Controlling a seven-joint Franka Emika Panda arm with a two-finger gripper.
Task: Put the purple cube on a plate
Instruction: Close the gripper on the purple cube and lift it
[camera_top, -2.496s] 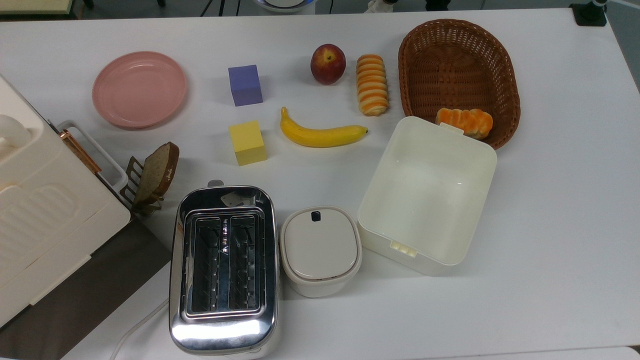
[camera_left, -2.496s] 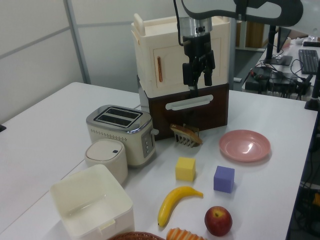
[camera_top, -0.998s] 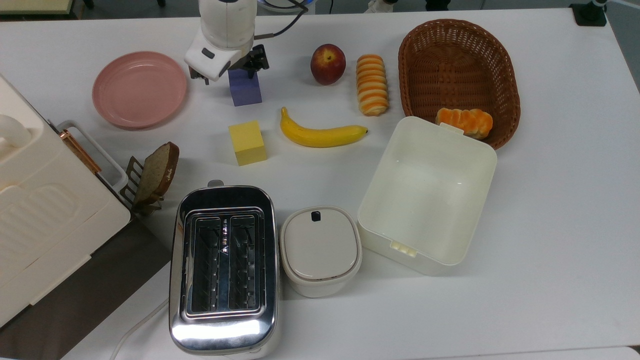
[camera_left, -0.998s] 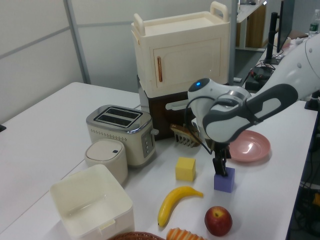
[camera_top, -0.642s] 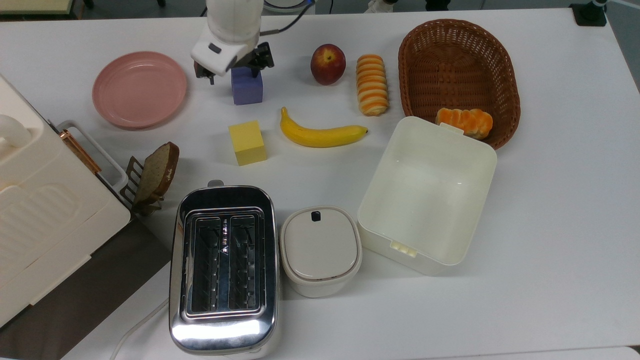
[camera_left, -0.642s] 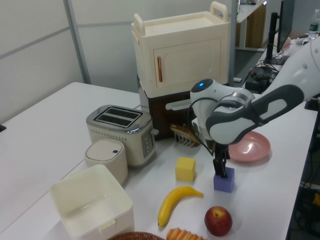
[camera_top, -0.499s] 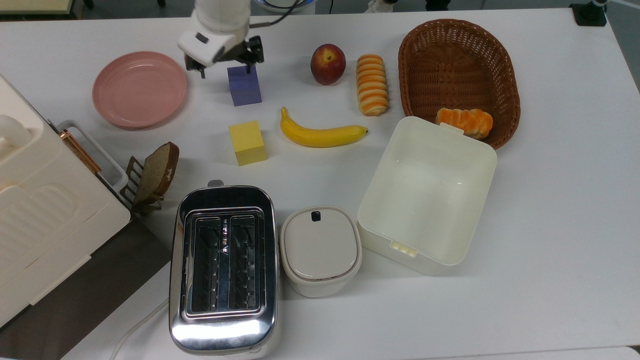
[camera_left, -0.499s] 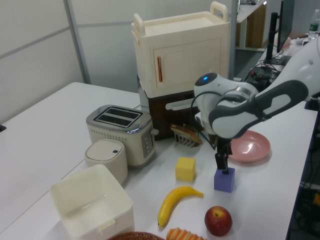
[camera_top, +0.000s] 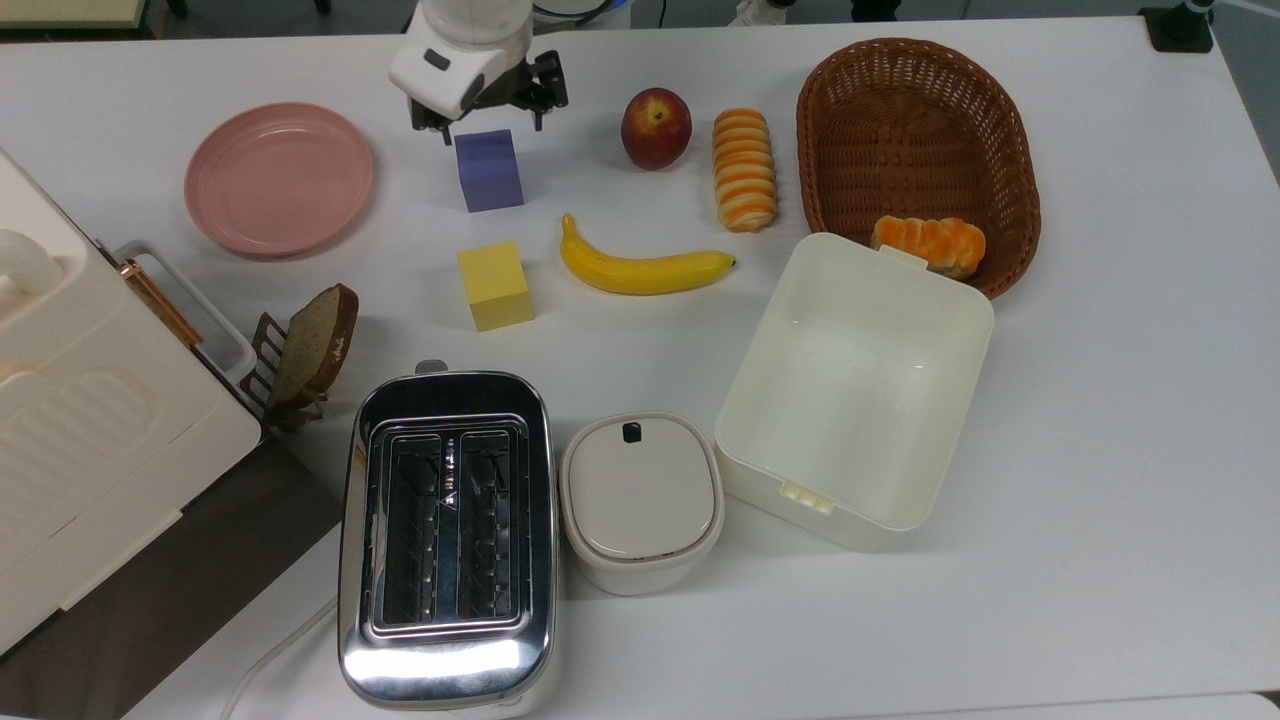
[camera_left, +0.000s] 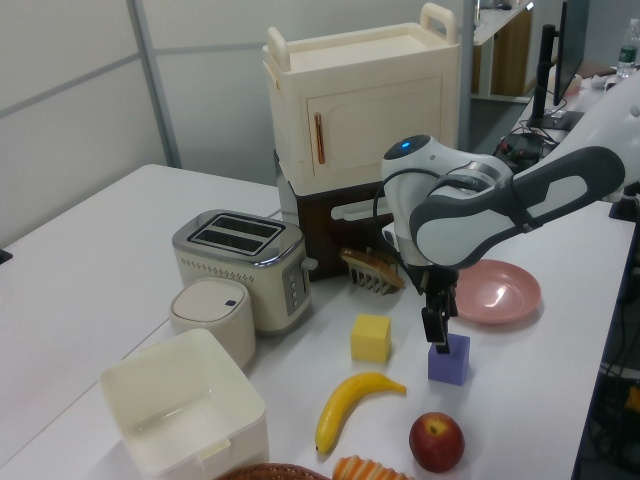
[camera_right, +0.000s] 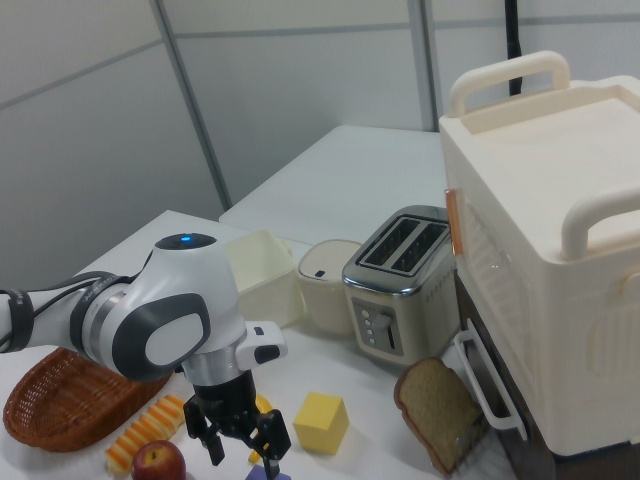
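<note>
White laminate covers the table (camera_top: 1100, 420), which stands in an office with pale panelled walls and a desk of monitors behind in the left view. On it the purple cube (camera_top: 488, 170) rests free, near the pink plate (camera_top: 279, 178) on the top view's left but not touching it. The gripper (camera_top: 489, 118) hangs just above the cube's far edge with its fingers (camera_right: 270, 432) spread apart, grasping nothing. A yellow cube (camera_top: 494, 285), banana (camera_top: 640, 268), apple (camera_top: 655, 127) and striped bread roll (camera_top: 744, 168) lie nearby. A wicker basket (camera_top: 915, 140), an open cream box (camera_top: 853, 385), a chrome toaster (camera_top: 447, 535) and a cream cabinet (camera_left: 363, 130) ring the working area.
</note>
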